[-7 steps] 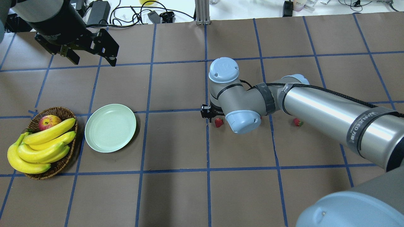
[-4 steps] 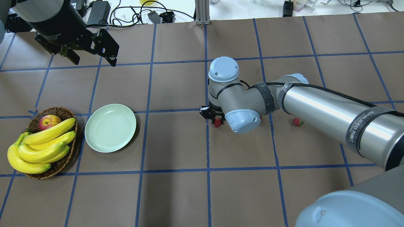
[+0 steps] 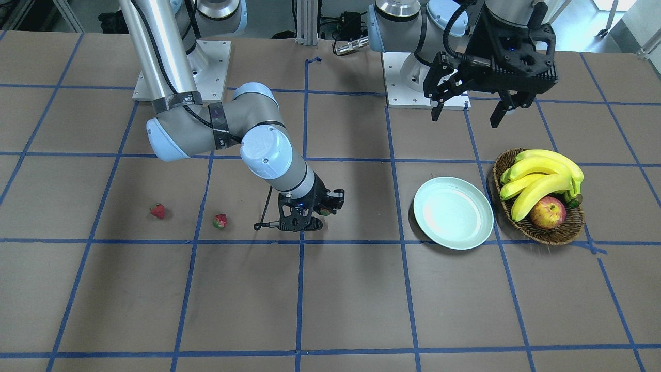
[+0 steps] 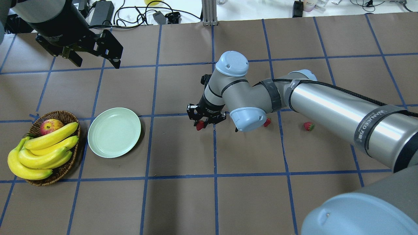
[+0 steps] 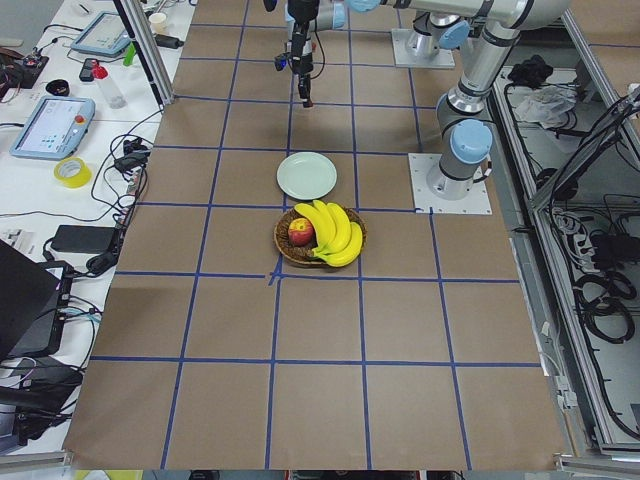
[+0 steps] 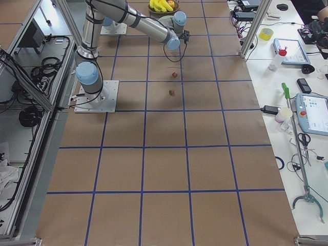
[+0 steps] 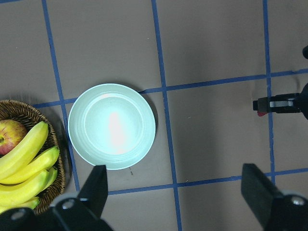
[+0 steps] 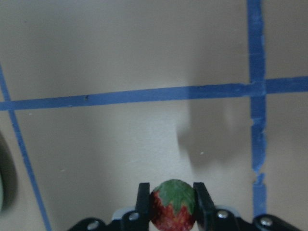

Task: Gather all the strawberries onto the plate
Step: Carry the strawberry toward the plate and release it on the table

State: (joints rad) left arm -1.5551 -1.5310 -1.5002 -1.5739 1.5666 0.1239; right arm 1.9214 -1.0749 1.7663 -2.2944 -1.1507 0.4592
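brown paper covers the wide table (image 4: pixel 183 202), ruled into squares by blue tape. the long silver right arm (image 4: pixel 326 104) reaches from the right edge to about the middle of the surface, its wrist bent downward. the right gripper (image 4: pixel 200 123) hangs there with both black fingers (image 8: pixel 143 195) pressed against the sides of a small red strawberry with a green leafy cap (image 8: pixel 172 211), cap turned up to the wrist camera. the berry sits between the fingers over bare paper beside a blue tape line, midway between the left and right edges, well apart from the plate.

the black left gripper (image 3: pixel 466 118) hovers near the far left corner, above the table, its fingers spread wide with nothing between them.

beside the left edge stands a round brown wicker basket (image 4: pixel 62 115) holding a bunch of yellow bananas (image 4: pixel 42 150) and a red-yellow apple (image 4: pixel 50 126). just beside the basket, on the side toward the middle, lies the round pale mint-green plate with a raised rim (image 4: pixel 114 132), flat on the paper and bare inside.

two more small red strawberries lie on the paper in the right half, about halfway between the near and far edges: one (image 4: pixel 267 122) close beside the right arm's wrist, the other (image 4: pixel 308 126) further toward the right edge.
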